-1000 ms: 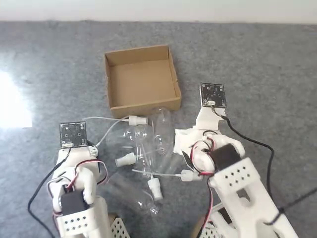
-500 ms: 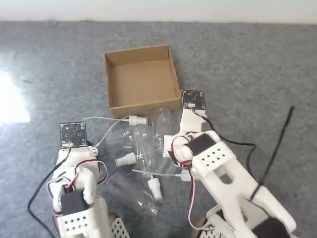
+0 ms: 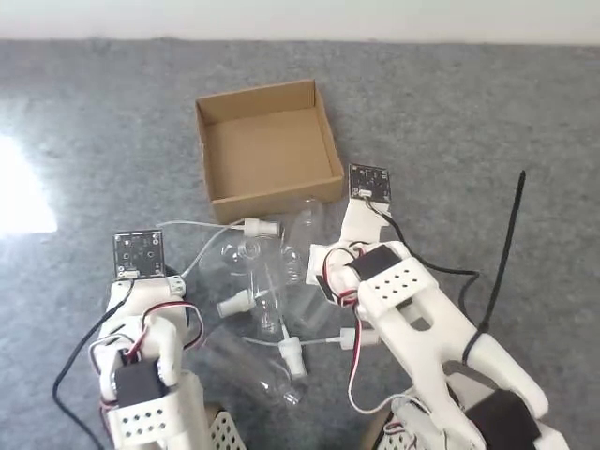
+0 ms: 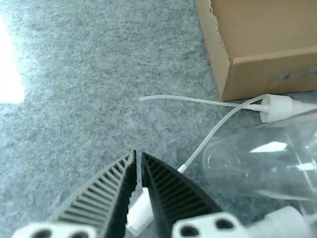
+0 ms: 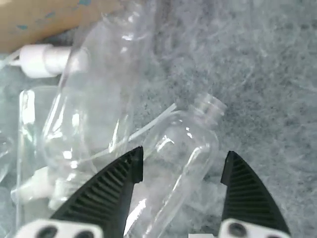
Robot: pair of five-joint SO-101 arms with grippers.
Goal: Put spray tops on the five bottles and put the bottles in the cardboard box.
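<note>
The open cardboard box [image 3: 267, 150] stands at the back of the table, nothing in it. In front of it lies a heap of clear bottles [image 3: 267, 267] and white spray tops [image 3: 255, 228] with thin tubes. My right gripper [image 5: 181, 166] is open, one finger on each side of an uncapped clear bottle [image 5: 185, 148] that lies on its side. My left gripper [image 4: 137, 168] is shut with nothing in it, low over the carpet left of the heap, near a spray top [image 4: 277, 106] by the box corner [image 4: 233, 74].
Grey carpet [image 3: 487, 112] covers the table, with free room to the right and left of the box. Loose spray tops [image 3: 292, 354] and another bottle [image 3: 248, 361] lie near the front between the arms. A black cable [image 3: 506, 244] arches beside the right arm.
The right arm has swung left and lower onto the bottle heap, and the bottles and a loose spray top there have shifted a little. The left arm has kept still.
</note>
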